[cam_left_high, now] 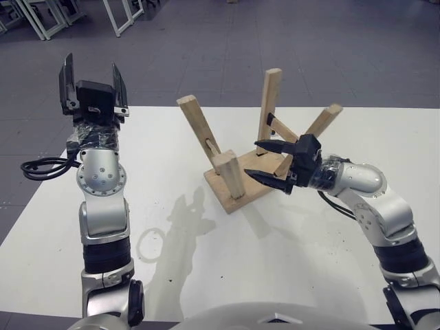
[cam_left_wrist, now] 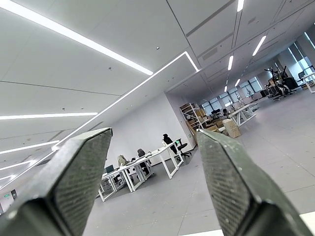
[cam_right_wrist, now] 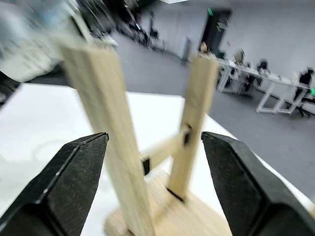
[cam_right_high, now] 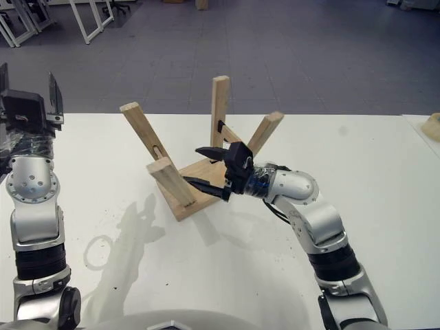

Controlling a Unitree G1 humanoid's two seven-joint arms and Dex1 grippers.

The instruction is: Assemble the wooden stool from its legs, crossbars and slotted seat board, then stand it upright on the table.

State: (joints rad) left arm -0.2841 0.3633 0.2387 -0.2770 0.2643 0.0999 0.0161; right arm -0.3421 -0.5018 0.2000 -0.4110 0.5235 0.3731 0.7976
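Left eye view has the pale wooden stool (cam_left_high: 234,180) upside down mid white tabletop (cam_left_high: 309,268), right tool (cam_left_high: 251,159) spread just beside it, left tool (cam_left_high: 91,67) spread, raised far left; a one-sided grab may topple it.

Near leg (cam_left_high: 229,177) stands just before spread right claw (cam_left_high: 251,159); gap only on its right.

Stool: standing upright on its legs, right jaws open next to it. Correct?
No. The stool is upside down, seat board on the table, legs up; the left eye view shows it. The right gripper has its jaws open next to it.
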